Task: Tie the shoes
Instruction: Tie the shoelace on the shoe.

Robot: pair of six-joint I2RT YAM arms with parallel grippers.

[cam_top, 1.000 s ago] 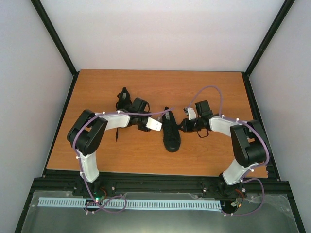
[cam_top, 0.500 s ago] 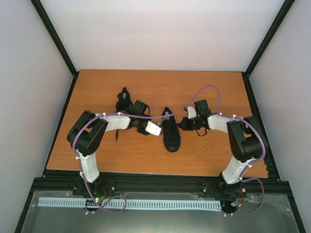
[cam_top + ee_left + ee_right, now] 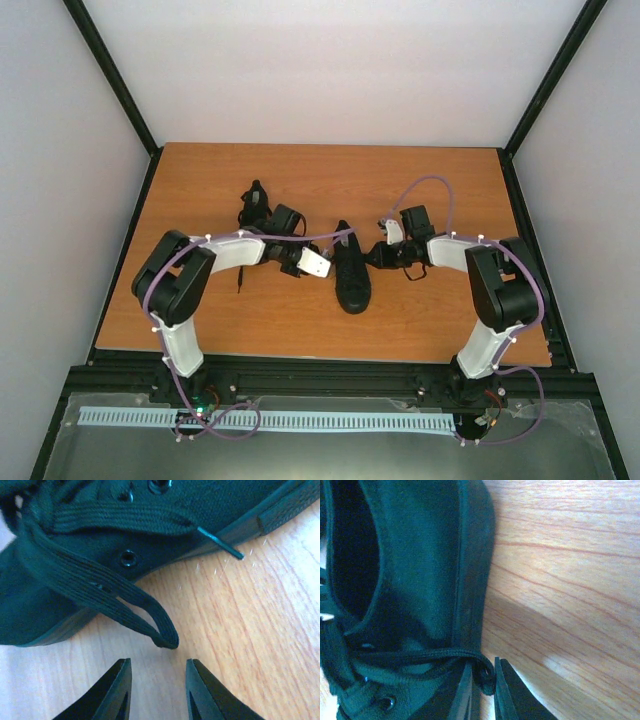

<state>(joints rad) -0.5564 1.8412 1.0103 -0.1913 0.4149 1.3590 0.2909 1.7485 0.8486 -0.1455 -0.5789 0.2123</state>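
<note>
Nearest the arm bases, bare orange-brown wooden tabletop [image 3: 300, 325] is recorded.

Left wrist view: the left gripper [image 3: 158, 664] is seen with its two black fingers parted and nothing between them, so it is logged as empty. Just ahead of the fingertips a flat, ribbed black lace loop [image 3: 142, 612] is laid on the wood, apart from both fingers. Further on, a free lace end with a plastic tip [image 3: 220, 542] is seen pointing away from the sole.

Right wrist view: the right gripper [image 3: 483, 669] is set with its jaws narrow on either side of a second black lace loop [image 3: 484, 677] beside the shoe's collar. Whether that loop is pinched or only lying in the gap cannot be told.

Top view: the all-black low-top canvas sneaker [image 3: 352, 278] is placed mid-table, between the two grippers. A second black sneaker [image 3: 255, 205] is placed further back on the left, partly hidden behind the left arm. A thin black lace strand [image 3: 240, 275] is trailed from it toward the near edge.

Progress, judged: one loop at each side plus a free end suggests a bow drawn on the middle sneaker. The knot itself is not shown, so its tightness is unverified. The far sneaker is judged untied, and about half the task is left.
</note>
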